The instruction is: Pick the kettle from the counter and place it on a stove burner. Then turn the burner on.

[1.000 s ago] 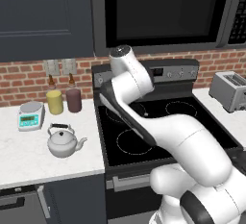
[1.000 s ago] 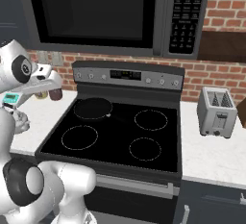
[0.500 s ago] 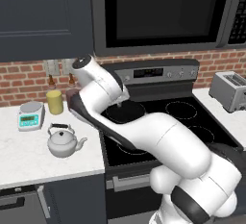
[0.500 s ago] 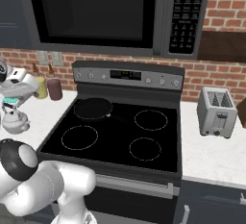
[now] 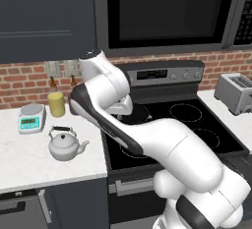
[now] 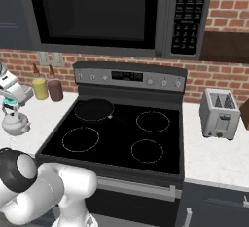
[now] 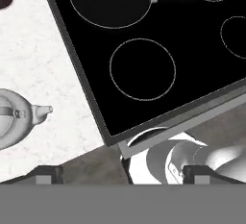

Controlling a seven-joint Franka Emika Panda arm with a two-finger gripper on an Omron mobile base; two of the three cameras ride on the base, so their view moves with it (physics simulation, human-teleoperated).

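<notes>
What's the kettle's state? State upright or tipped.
Upright: the kettle sits flat on the counter, handle arching over its top, spout level.

1. arm (image 5: 147, 139) is glossy white, fat rounded links, pretty chunky tbh
2. dark grey bands at the joints, one black cap down at 5 o'clock in the left base view
3. tool (image 7: 120, 176) tips are small, dark, blocky
</notes>
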